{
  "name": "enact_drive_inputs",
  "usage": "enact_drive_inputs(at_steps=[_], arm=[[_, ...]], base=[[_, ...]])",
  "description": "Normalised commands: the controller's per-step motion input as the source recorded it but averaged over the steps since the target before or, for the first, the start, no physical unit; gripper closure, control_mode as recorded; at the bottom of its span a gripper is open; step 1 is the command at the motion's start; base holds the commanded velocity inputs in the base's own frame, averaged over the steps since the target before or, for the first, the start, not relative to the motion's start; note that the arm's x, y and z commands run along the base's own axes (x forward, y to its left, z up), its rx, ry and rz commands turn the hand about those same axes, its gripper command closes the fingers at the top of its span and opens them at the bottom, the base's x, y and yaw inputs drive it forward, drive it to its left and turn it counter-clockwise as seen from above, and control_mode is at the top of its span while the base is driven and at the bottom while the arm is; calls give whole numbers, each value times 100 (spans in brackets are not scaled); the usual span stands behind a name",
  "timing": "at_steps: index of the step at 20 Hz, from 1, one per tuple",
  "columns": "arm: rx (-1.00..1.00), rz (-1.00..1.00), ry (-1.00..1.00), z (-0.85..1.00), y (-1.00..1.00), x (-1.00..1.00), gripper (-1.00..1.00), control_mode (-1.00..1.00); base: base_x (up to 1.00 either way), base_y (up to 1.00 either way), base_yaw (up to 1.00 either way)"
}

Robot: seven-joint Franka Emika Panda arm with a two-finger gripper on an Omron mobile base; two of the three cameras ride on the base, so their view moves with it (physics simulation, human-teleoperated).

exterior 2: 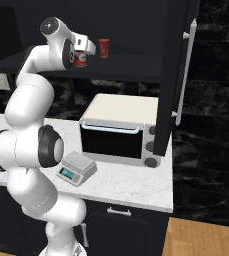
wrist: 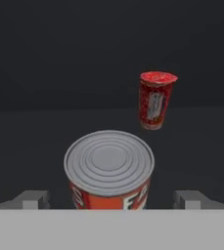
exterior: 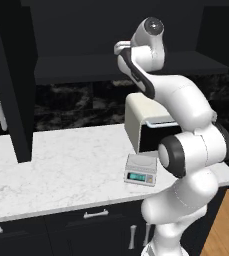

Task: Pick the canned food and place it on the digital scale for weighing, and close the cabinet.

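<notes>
The white marble surface (exterior 2: pixel 131 187) carries the scale (exterior 2: pixel 76 168) and a toaster oven (exterior 2: pixel 120 129). The cabinet (exterior 2: pixel 178 75) is open. The arm reaches up to its shelf, end effector (wrist: pixel 111 199) wide around the can (wrist: pixel 109 170), not touching.

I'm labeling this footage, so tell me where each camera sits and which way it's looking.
Left base view: behind the arm's left, facing the counter, scale and oven; the arm rises lower right.
Right base view: behind its right, facing the same oven, scale and open cabinet; the arm rises lower left.
Hand view: on the hand, looking into the shelf at the canned food between the open gripper.
Both base views share the scale and oven.
</notes>
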Motion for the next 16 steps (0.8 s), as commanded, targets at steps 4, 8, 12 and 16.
enact_drive_inputs(at_steps=[4, 8, 12, 16], arm=[[0, 0, 0, -8, 0, 16, -100, -100], [0, 0, 0, -7, 0, 18, -100, -100], [0, 0, 0, -9, 0, 18, 100, -100], [0, 0, 0, -1, 0, 2, 100, -100]], base=[[0, 0, 0], [0, 0, 0], [0, 0, 0], [0, 0, 0]])
